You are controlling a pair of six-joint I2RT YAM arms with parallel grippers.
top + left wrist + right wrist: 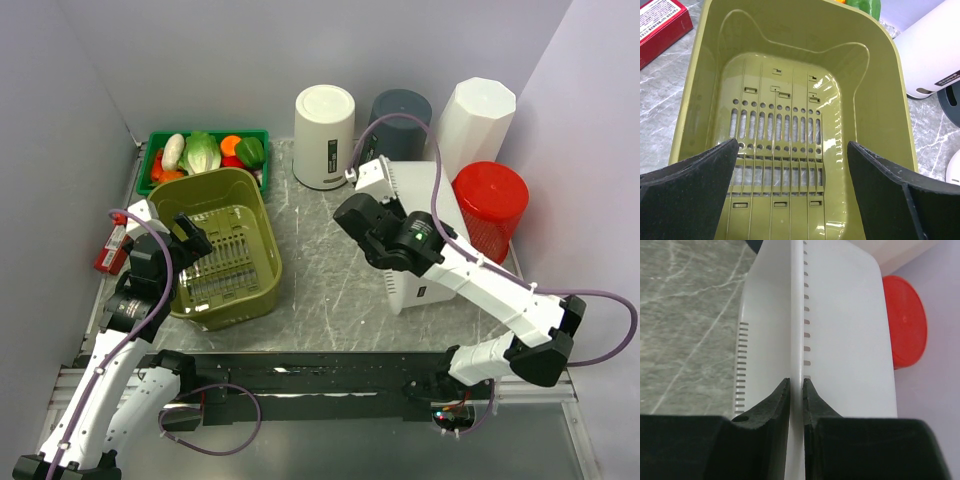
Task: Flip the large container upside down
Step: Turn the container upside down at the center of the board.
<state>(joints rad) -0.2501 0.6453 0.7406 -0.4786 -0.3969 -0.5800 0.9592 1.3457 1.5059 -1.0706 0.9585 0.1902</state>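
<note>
The large container point(418, 185) is a white rectangular bin with slotted walls, lying right of centre under my right arm. My right gripper point(796, 381) is shut on one thin wall point(796, 315) of it, a finger pressed against each face. How the bin is tilted I cannot tell. An olive green slotted basket point(215, 180) sits open side up on the left. Above the left side of the olive basket's inside point(790, 65) my left gripper point(792, 150) hangs wide open, holding nothing.
Along the back stand a green crate point(160, 137) of toy vegetables, a white cylinder point(325, 135), a dark grey cup point(402, 110) and a white faceted container point(475, 120). A red bin point(490, 205) sits right beside the white bin. A red box point(112, 250) lies at the left edge.
</note>
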